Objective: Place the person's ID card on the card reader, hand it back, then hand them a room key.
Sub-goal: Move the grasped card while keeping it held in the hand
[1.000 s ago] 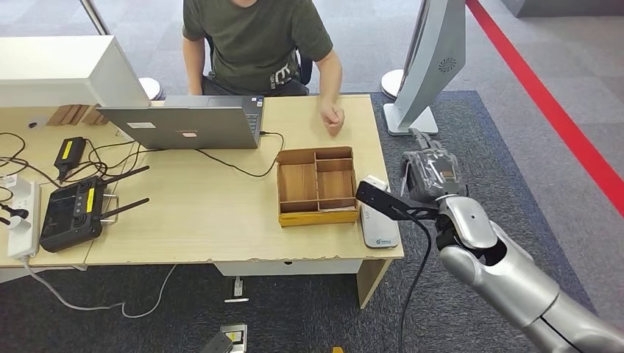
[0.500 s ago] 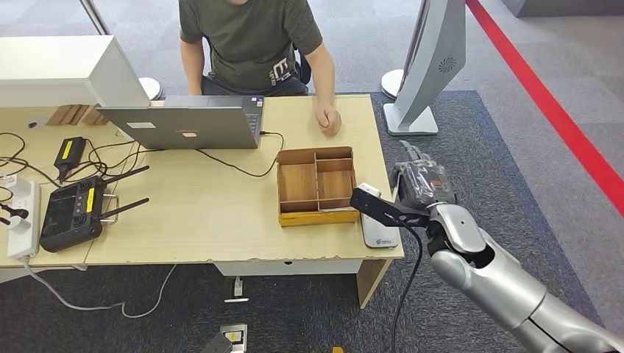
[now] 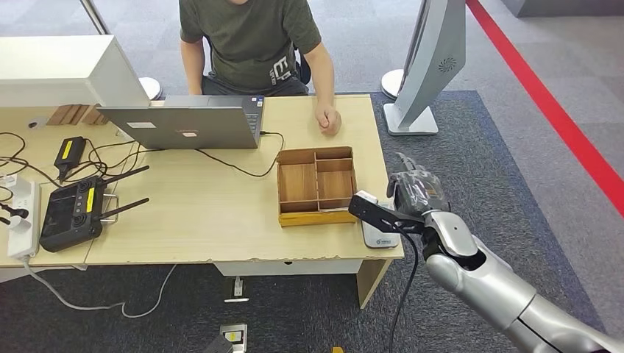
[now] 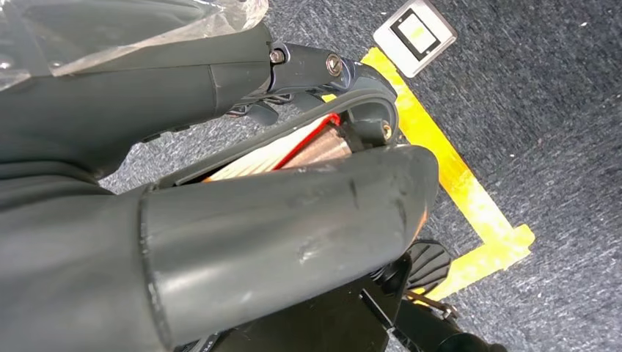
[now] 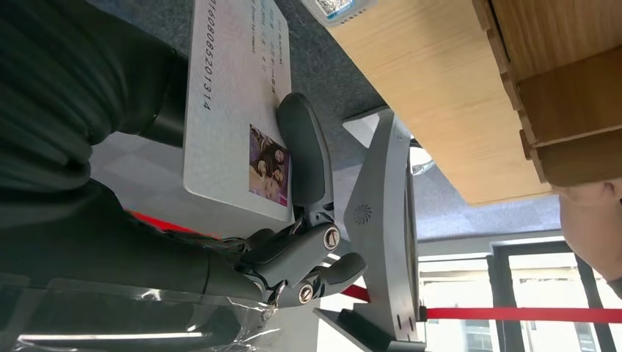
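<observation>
ID card [image 5: 238, 110]: 1, white, small photo + printed digits on face, held in right hand [image 3: 418, 193]; a dark finger lies across its face, grip closed on card. Hand sits off the table's right edge, just beside card reader [image 3: 380, 234].

Card reader: 1, flat white unit at right front corner of table [image 3: 206, 220], partly hidden behind a black bracket on the wrist. Card not touching it as far as head view shows.

Wooden tray [image 3: 318, 186]: 1, next to reader, split into compartments — one large on left, smaller ones on right. Contents: can't make out any.

Left hand [image 4: 220, 220]: seen close from its wrist cam; can't tell if anything is actually gripped.

Person [image 3: 254, 40]: 1, seated across the table, dark green tee, one fist [image 3: 328, 120] resting on table near far right corner.

Other: 1 laptop [image 3: 184, 125], 1 black handheld controller [image 3: 73, 209] w/ 2 antennas, 1 white power strip [image 3: 22, 217], loose cables. Grey stand [image 3: 430, 66] on floor to right, red floor line [image 3: 544, 103].
</observation>
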Motion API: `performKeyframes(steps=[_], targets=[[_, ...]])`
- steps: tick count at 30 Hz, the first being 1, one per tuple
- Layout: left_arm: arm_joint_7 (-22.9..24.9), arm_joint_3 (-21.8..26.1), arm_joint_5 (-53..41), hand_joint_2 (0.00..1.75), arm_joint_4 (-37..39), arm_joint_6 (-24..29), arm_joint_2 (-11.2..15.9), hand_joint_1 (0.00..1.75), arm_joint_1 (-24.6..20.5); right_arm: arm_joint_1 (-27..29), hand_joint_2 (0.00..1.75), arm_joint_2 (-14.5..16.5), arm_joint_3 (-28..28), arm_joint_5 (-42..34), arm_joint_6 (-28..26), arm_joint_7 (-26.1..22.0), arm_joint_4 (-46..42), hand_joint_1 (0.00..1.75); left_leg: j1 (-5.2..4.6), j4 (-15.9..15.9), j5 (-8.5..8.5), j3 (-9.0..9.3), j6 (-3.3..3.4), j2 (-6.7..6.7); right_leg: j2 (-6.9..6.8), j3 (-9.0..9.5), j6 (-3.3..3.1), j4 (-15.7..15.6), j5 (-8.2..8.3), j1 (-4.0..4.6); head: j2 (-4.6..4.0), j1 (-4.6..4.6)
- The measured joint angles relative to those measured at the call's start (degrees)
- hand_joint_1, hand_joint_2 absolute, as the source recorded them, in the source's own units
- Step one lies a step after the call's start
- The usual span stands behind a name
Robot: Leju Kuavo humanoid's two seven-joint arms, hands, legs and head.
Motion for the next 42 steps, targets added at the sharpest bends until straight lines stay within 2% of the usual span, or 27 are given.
performKeyframes(steps=[7, 15, 27, 42], targets=[[0.35, 0.00, -0.25, 0.00, 0.00, -0.05, 0.02, 0.00, -0.02, -0.59, 1.75, 1.06, 0.65, -0.59, -0.66, -1.30, 4.59, 1.75, 0.00, 0.00, 0.00, -0.01, 0.00, -0.01, 0.00, 0.01, 0.00, 0.01, 0.00, 0.00, 0.00, 0.01], [0.46, 0.02, -0.67, 0.00, -0.03, -0.05, 0.06, 0.00, -0.04, -3.36, 1.75, 4.18, 2.26, -1.24, -0.99, -3.98, 11.78, 1.75, 0.01, 0.00, 0.01, 0.00, 0.00, 0.00, 0.00, 0.00, 0.00, 0.02, 0.00, 0.00, -0.01, 0.00], [0.17, 0.31, -0.65, 0.00, -0.07, 0.06, 0.28, 0.00, 0.07, -5.35, 1.75, 7.91, 4.32, -1.92, -2.36, -5.25, 18.94, 1.75, 0.01, 0.00, 0.01, -0.01, 0.00, 0.00, -0.01, 0.00, 0.00, 0.01, 0.00, 0.00, 0.00, 0.01], [-0.11, 0.55, -1.20, 0.00, -0.07, -0.13, 0.54, 0.00, 0.48, -5.20, 1.75, 10.35, 4.97, -2.72, -4.80, -6.97, 25.60, 1.75, 0.00, 0.00, 0.01, 0.01, 0.00, 0.00, -0.01, -0.01, 0.00, 0.01, 0.00, 0.00, -0.01, 0.00]])
